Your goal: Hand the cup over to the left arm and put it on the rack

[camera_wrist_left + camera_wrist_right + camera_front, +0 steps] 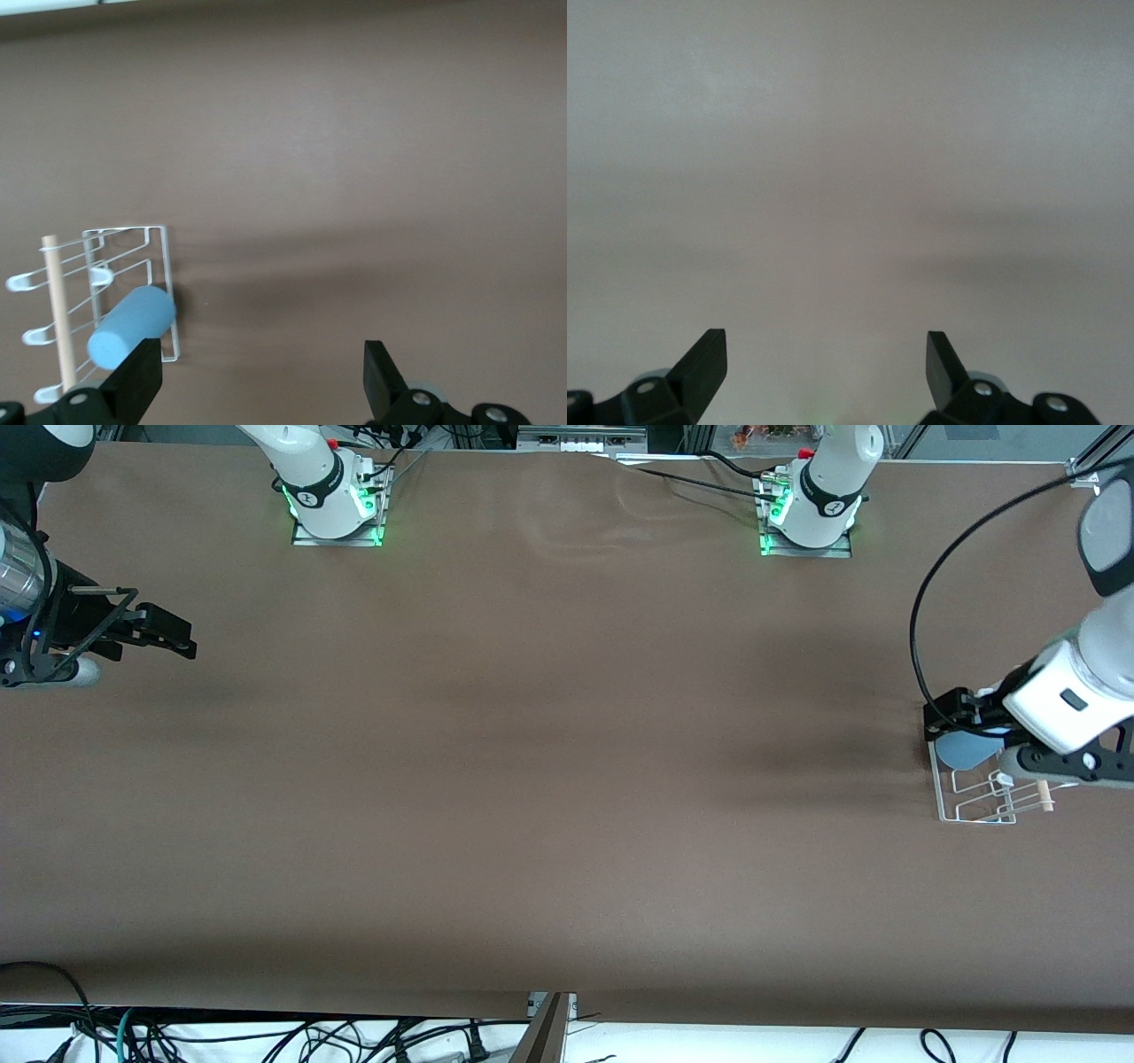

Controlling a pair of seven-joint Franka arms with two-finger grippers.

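The light-blue cup (961,749) lies on its side on the white wire rack (974,804), at the rack's end farther from the front camera. In the left wrist view the cup (133,326) rests on the rack (165,257) beside the wooden dowel (60,310). My left gripper (935,719) is open and empty, high above that end of the rack. In the left wrist view (260,367) one finger (140,372) is next to the cup, and bare table shows between the fingers. My right gripper (182,643) is open and empty, and waits over the table at the right arm's end (826,354).
The brown table (549,779) stretches between the two arms. Both arm bases (337,496) stand along its edge farthest from the front camera. A black cable (921,629) loops above the left gripper. The rack sits close to the table's edge at the left arm's end.
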